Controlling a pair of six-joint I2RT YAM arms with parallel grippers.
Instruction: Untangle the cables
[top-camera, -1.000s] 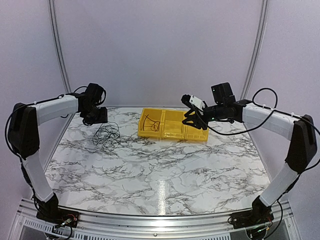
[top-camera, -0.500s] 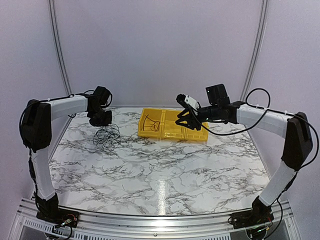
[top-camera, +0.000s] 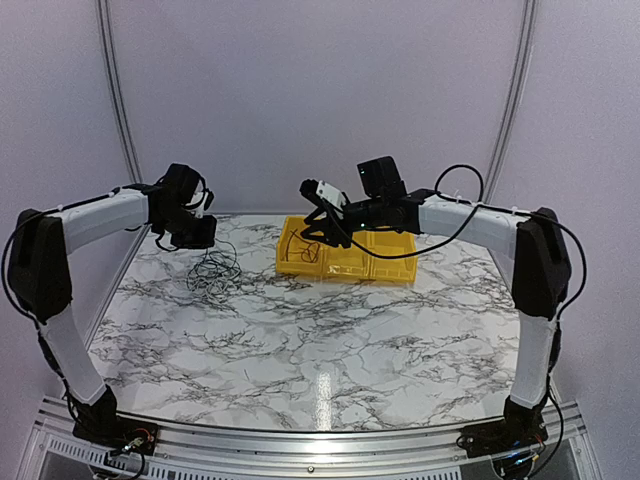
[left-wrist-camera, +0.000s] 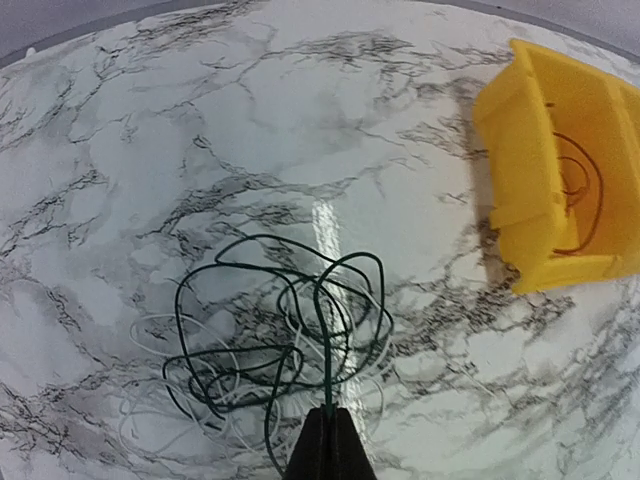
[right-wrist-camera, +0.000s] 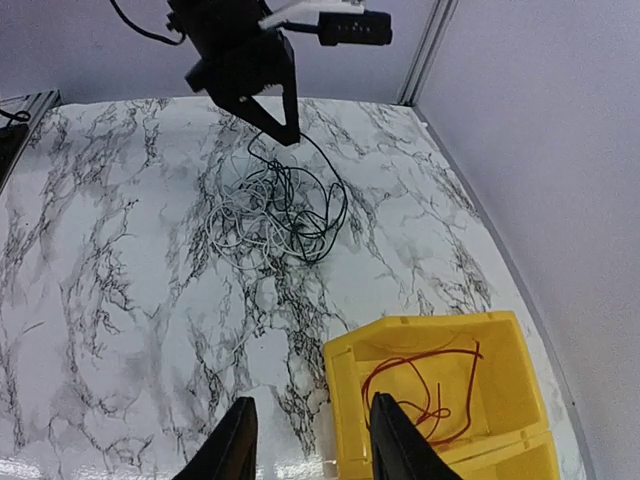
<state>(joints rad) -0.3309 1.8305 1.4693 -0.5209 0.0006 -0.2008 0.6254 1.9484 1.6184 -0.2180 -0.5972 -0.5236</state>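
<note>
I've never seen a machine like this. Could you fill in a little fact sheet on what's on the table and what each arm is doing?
table: white marble-patterned top
cables: loose tangle of thin dark and white wires, far left of the table
left gripper: shut on one dark strand rising from the cables
right gripper: open, holding nothing, above the bin's left end
yellow bin: three compartments, far centre of the table
red wire: lying loose in the bin's left-end compartment

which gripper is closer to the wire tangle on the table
Left. The left gripper is just above the wire tangle, shut on a strand. The right gripper hangs open at the yellow bin, aside.
</note>
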